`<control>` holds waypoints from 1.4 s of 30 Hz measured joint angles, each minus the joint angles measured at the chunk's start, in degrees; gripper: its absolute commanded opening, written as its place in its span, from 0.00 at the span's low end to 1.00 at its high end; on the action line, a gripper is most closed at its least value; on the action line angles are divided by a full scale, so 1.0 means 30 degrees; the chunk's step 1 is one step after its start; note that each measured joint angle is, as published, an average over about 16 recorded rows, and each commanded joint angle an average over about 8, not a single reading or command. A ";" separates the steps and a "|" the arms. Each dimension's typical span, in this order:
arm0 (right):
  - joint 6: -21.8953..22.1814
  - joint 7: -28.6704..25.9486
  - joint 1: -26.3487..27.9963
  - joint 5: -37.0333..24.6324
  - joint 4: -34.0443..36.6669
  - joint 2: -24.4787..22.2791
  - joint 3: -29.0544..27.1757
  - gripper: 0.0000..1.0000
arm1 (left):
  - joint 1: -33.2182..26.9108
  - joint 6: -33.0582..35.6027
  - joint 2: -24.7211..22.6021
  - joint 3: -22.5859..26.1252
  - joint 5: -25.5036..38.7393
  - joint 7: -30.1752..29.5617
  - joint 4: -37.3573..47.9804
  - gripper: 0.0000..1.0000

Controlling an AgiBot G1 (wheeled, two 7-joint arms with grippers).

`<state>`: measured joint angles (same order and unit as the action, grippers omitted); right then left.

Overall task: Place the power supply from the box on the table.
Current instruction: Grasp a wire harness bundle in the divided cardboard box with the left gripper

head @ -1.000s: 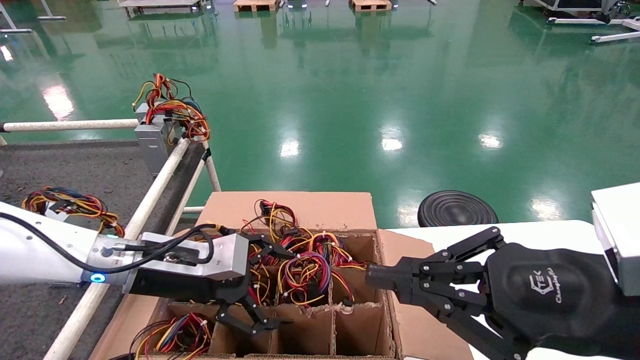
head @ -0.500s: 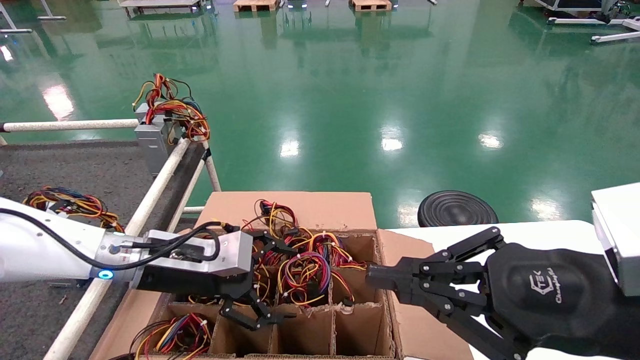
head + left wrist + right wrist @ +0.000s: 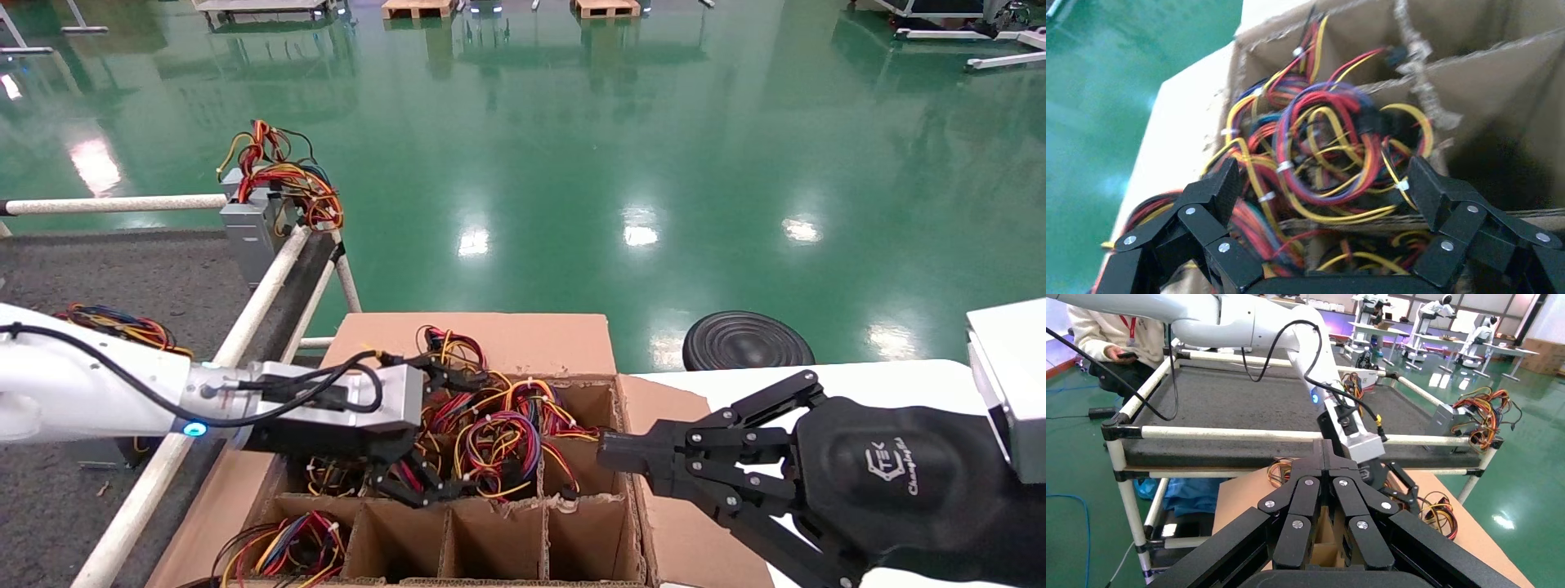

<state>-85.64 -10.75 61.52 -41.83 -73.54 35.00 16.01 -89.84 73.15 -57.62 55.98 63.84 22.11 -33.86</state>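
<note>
One tabletop (image 3: 122, 278), dark and rough with white rails, lies behind the left end effector (image 3: 425, 478). One box (image 3: 507, 343) sits under that end effector, its dividers cutting it into square cells; the near cells run off the bottom of the head view, so I cannot count them all.

Two end effectors are in sight. The left one is down among the wires in the middle row of cells, fingers (image 3: 1208, 190) spread wide to either side of a looped bundle of red, yellow and purple wires. The right end effector (image 3: 609, 453) hangs just off the box's right wall, fingers pressed together on nothing.

The power supply (image 3: 1333, 153) sits in the cell straight ahead of the left end effector; only its wire loop shows, the metal body buried below it.

Two more units rest on the tabletop behind the left arm: a grey unit (image 3: 253, 224) at the far rail corner, and a wire bundle (image 3: 114, 322) half hidden by the arm. Another tangle of wires (image 3: 282, 547) fills the near-left cell, beneath the left wrist.
</note>
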 measured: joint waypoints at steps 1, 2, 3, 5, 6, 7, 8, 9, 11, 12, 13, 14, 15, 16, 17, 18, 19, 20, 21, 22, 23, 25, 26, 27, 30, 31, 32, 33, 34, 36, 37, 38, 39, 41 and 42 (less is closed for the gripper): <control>0.0000 0.0000 0.0000 0.0000 0.0000 0.0000 0.0000 0.00 | -0.0048 -0.0146 -0.0059 0.0105 -0.0020 0.0079 0.0082 1.00; 0.0000 0.0000 0.0000 0.0000 0.0000 0.0000 0.0000 0.00 | -0.0094 -0.0291 -0.0118 0.0209 -0.0043 0.0156 0.0162 1.00; 0.0000 0.0000 0.0000 0.0000 0.0000 0.0000 0.0000 0.00 | -0.0138 -0.0437 -0.0178 0.0316 -0.0071 0.0232 0.0241 1.00; 0.0000 0.0000 0.0000 0.0000 0.0000 0.0000 0.0000 0.00 | -0.0219 -0.0706 -0.0293 0.0519 -0.0136 0.0366 0.0383 1.00; 0.0000 0.0000 0.0000 0.0000 0.0000 0.0000 0.0000 0.00 | -0.0256 -0.0835 -0.0352 0.0622 -0.0177 0.0431 0.0452 1.00; 0.0000 0.0000 0.0000 0.0000 0.0000 0.0000 0.0000 0.00 | -0.0289 -0.0950 -0.0407 0.0718 -0.0222 0.0488 0.0512 1.00; 0.0000 0.0000 0.0000 0.0000 0.0000 0.0000 0.0000 0.00 | -0.0318 -0.1059 -0.0461 0.0810 -0.0270 0.0542 0.0570 1.00; 0.0000 0.0000 0.0000 0.0000 0.0000 0.0000 0.0000 0.00 | -0.0347 -0.1162 -0.0516 0.0902 -0.0325 0.0596 0.0629 1.00; 0.0000 0.0000 0.0000 0.0000 0.0000 0.0000 0.0000 0.00 | -0.0395 -0.1331 -0.0616 0.1060 -0.0434 0.0694 0.0733 1.00; 0.0000 0.0000 0.0000 0.0000 0.0000 0.0000 0.0000 0.00 | -0.0418 -0.1406 -0.0666 0.1135 -0.0493 0.0744 0.0786 1.00; 0.0000 0.0000 0.0000 0.0000 0.0000 0.0000 0.0000 0.00 | -0.0439 -0.1467 -0.0711 0.1200 -0.0551 0.0789 0.0834 1.00; 0.0000 0.0000 0.0000 0.0000 0.0000 0.0000 0.0000 0.00 | -0.0460 -0.1521 -0.0757 0.1262 -0.0611 0.0835 0.0882 1.00; 0.0000 0.0000 0.0000 0.0000 0.0000 0.0000 0.0000 0.00 | -0.0483 -0.1570 -0.0804 0.1325 -0.0676 0.0884 0.0935 1.00; 0.0000 0.0000 0.0000 0.0000 0.0000 0.0000 0.0000 0.00 | -0.0506 -0.1612 -0.0851 0.1384 -0.0742 0.0934 0.0989 1.00; 0.0000 0.0000 0.0000 0.0000 0.0000 0.0000 0.0000 0.00 | -0.0528 -0.1649 -0.0898 0.1442 -0.0809 0.0983 0.1044 1.00; 0.0000 0.0000 0.0000 0.0000 0.0000 0.0000 0.0000 0.00 | -0.0552 -0.1681 -0.0946 0.1499 -0.0880 0.1036 0.1102 1.00; 0.0000 0.0000 0.0000 0.0000 0.0000 0.0000 0.0000 0.00 | -0.0575 -0.1703 -0.0992 0.1549 -0.0950 0.1086 0.1160 1.00; 0.0000 0.0000 0.0000 0.0000 0.0000 0.0000 0.0000 0.00 | -0.0597 -0.1722 -0.1038 0.1599 -0.1019 0.1138 0.1218 1.00; 0.0000 0.0000 0.0000 0.0000 0.0000 0.0000 0.0000 0.00 | -0.0621 -0.1736 -0.1085 0.1648 -0.1092 0.1192 0.1280 1.00; 0.0000 0.0000 0.0000 0.0000 0.0000 0.0000 0.0000 0.00 | -0.0644 -0.1743 -0.1130 0.1693 -0.1162 0.1245 0.1342 1.00; 0.0000 0.0000 0.0000 0.0000 0.0000 0.0000 0.0000 0.00 | -0.0667 -0.1746 -0.1174 0.1736 -0.1231 0.1299 0.1404 1.00; 0.0000 0.0000 0.0000 0.0000 0.0000 0.0000 0.0000 0.00 | -0.0711 -0.1738 -0.1262 0.1819 -0.1369 0.1408 0.1532 1.00; 0.0000 0.0000 0.0000 0.0000 0.0000 0.0000 0.0000 0.00 | -0.0730 -0.1729 -0.1303 0.1858 -0.1434 0.1461 0.1595 1.00; 0.0000 0.0000 0.0000 0.0000 0.0000 0.0000 0.0000 0.00 | -0.0749 -0.1716 -0.1346 0.1895 -0.1501 0.1516 0.1662 1.00; 0.0000 0.0000 0.0000 0.0000 0.0000 0.0000 0.0000 0.00 | -0.0795 -0.1659 -0.1463 0.1996 -0.1686 0.1673 0.1859 1.00; 0.0000 0.0000 0.0000 0.0000 0.0000 0.0000 0.0000 0.00 | -0.0806 -0.1636 -0.1498 0.2024 -0.1743 0.1721 0.1922 1.00; 0.0000 0.0000 0.0000 0.0000 0.0000 0.0000 0.0000 0.00 | -0.0814 -0.1612 -0.1532 0.2052 -0.1798 0.1769 0.1986 1.00; 0.0000 0.0000 0.0000 0.0000 0.0000 0.0000 0.0000 0.00 | -0.0820 -0.1585 -0.1567 0.2079 -0.1855 0.1818 0.2052 1.00; 0.0000 0.0000 0.0000 0.0000 0.0000 0.0000 0.0000 0.00 | -0.0822 -0.1558 -0.1600 0.2102 -0.1907 0.1863 0.2116 1.00; 0.0000 0.0000 0.0000 0.0000 0.0000 0.0000 0.0000 0.00 | -0.0823 -0.1499 -0.1664 0.2146 -0.2013 0.1953 0.2248 1.00; 0.0000 0.0000 0.0000 0.0000 0.0000 0.0000 0.0000 0.00 | -0.0821 -0.1469 -0.1694 0.2165 -0.2064 0.1995 0.2313 1.00; 0.0000 0.0000 0.0000 0.0000 0.0000 0.0000 0.0000 0.00 | -0.0817 -0.1438 -0.1723 0.2183 -0.2114 0.2036 0.2379 1.00; 0.0000 0.0000 0.0000 0.0000 0.0000 0.0000 0.0000 0.00 | -0.0811 -0.1404 -0.1754 0.2200 -0.2167 0.2079 0.2449 1.00; 0.0000 0.0000 0.0000 0.0000 0.0000 0.0000 0.0000 0.00 | -0.0796 -0.1339 -0.1811 0.2229 -0.2267 0.2157 0.2586 1.00; 0.0000 0.0000 0.0000 0.0000 0.0000 0.0000 0.0000 0.00 | -0.0787 -0.1304 -0.1840 0.2242 -0.2318 0.2197 0.2659 1.00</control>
<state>-85.64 -10.75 61.52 -41.83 -73.54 35.00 16.01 -92.20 69.24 -63.15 62.71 56.88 28.70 -25.89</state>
